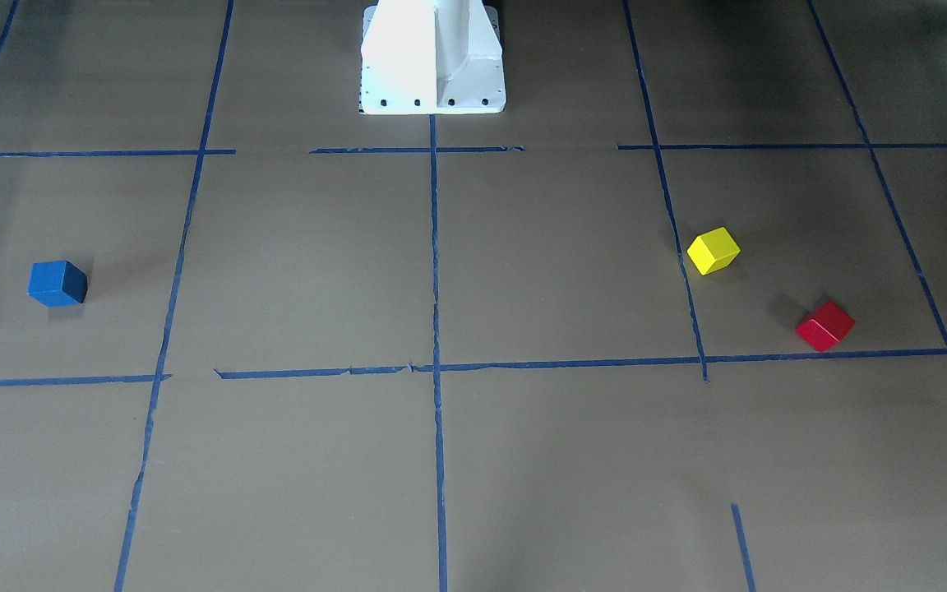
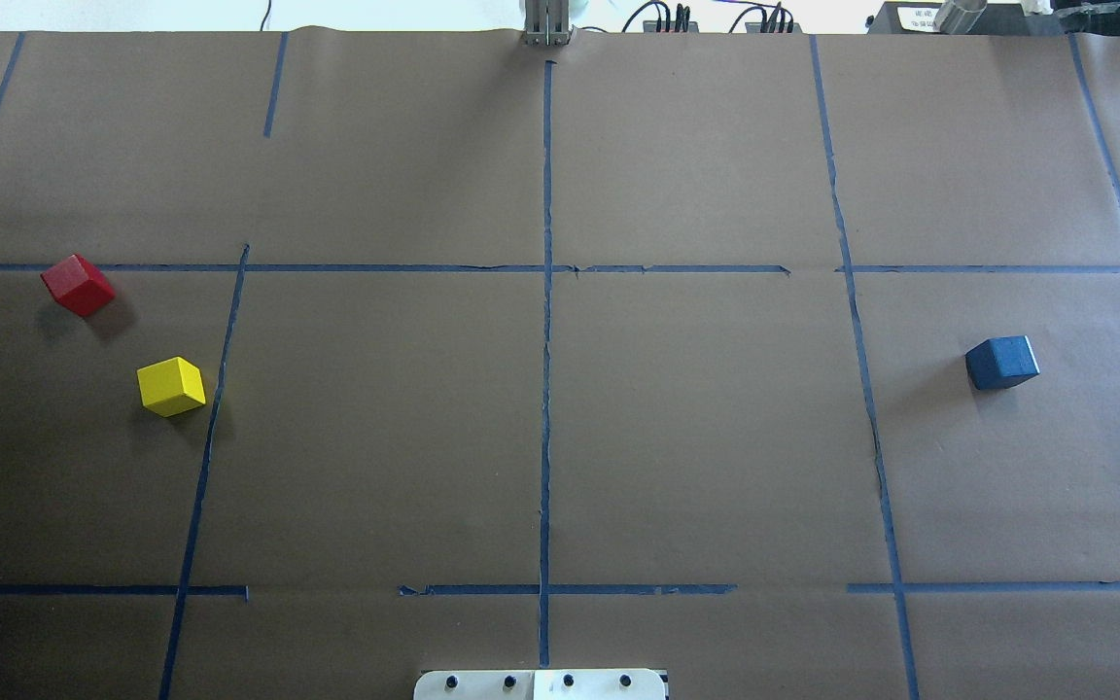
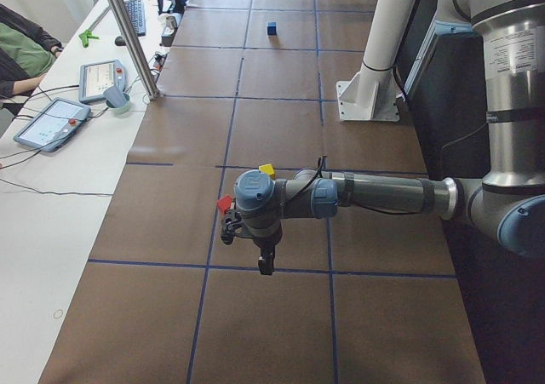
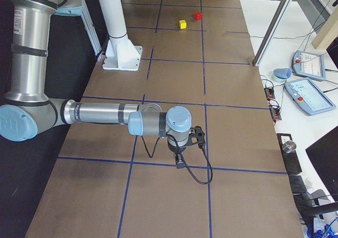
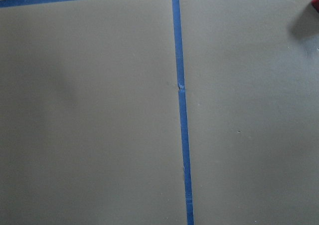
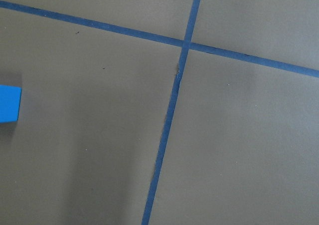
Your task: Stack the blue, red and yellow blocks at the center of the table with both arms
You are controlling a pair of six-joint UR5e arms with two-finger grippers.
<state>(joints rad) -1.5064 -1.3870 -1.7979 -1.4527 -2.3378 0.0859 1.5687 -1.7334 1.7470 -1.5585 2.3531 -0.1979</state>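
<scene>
The blue block (image 2: 1002, 363) sits on the robot's right side of the table, also seen in the front view (image 1: 57, 284) and at the right wrist view's left edge (image 6: 10, 103). The red block (image 2: 79, 285) and yellow block (image 2: 171, 386) sit apart on the robot's left side, also in the front view, red block (image 1: 825, 326), yellow block (image 1: 713, 251). A red sliver shows at the left wrist view's top right corner (image 5: 315, 4). My left gripper (image 3: 266, 265) hangs over the table near its left end, my right gripper (image 4: 179, 161) near the right end. I cannot tell whether either is open or shut.
The white robot pedestal (image 1: 432, 57) stands at the robot's edge of the table. Blue tape lines grid the brown paper. Tablets (image 3: 51, 122) and a metal pole (image 3: 132, 39) stand on the operators' side, where a seated person (image 3: 21, 48) shows.
</scene>
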